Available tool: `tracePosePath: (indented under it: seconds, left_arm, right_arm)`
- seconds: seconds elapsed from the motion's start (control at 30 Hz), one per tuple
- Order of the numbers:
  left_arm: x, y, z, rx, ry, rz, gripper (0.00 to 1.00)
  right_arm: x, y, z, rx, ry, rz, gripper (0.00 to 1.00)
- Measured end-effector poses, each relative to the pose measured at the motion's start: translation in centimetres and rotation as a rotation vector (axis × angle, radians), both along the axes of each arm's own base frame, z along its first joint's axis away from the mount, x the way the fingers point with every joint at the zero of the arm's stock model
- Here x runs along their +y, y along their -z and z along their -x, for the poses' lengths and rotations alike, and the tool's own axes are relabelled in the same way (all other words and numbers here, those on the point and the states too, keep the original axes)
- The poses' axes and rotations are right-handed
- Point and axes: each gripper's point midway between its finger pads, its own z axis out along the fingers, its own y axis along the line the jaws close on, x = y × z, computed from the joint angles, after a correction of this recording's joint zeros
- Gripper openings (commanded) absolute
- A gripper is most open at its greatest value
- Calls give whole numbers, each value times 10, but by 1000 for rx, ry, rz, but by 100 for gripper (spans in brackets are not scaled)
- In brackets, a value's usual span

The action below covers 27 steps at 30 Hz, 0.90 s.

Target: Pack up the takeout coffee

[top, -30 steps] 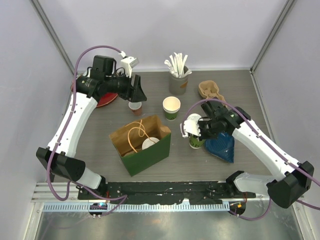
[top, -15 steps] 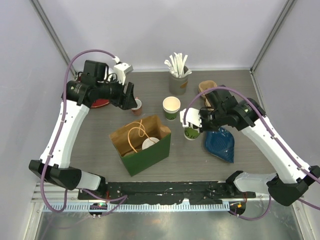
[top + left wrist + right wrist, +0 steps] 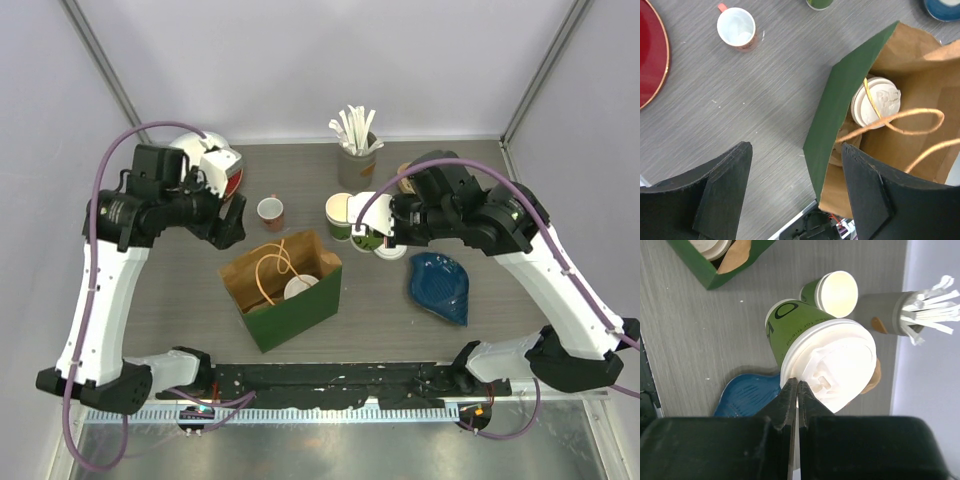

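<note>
My right gripper point(image 3: 798, 388) is shut on the rim of the white lid point(image 3: 835, 365) of a green paper cup point(image 3: 795, 327) and holds it tilted above the table. In the top view this held cup point(image 3: 372, 241) hangs beside an open green cup point(image 3: 342, 214) with a cream inside. A green and brown paper bag point(image 3: 285, 290) stands open with a lidded cup point(image 3: 298, 288) inside. My left gripper point(image 3: 230, 220) is open and empty at the bag's far left corner. In the left wrist view its jaws straddle the bag's green wall point(image 3: 832, 120).
A small red-and-white cup point(image 3: 270, 211) stands behind the bag. A red plate point(image 3: 228, 172) lies at the back left. A blue dish point(image 3: 440, 288) lies right of the bag. A grey holder with white stirrers point(image 3: 355, 160) and a brown cup carrier point(image 3: 408, 178) stand at the back.
My right gripper has lifted the lidded green cup off the table and carried it back and left, beside the open cup. My left gripper has drawn back from the red-and-white cup toward the bag's left corner.
</note>
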Motion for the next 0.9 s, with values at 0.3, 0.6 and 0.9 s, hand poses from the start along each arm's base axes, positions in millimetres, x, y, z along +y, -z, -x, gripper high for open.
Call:
tracePosePath:
  seconds: [0.3, 0.6, 0.9]
  left_arm:
    - [9, 6, 22, -24, 49, -41, 74]
    - [3, 48, 29, 134, 89, -49, 64]
    - [-4, 26, 29, 65, 140, -8, 68]
  right_arm:
    - [7, -37, 2, -88, 9, -49, 1]
    - [36, -56, 5, -139, -48, -62, 1]
    - [68, -66, 18, -167, -118, -68, 1]
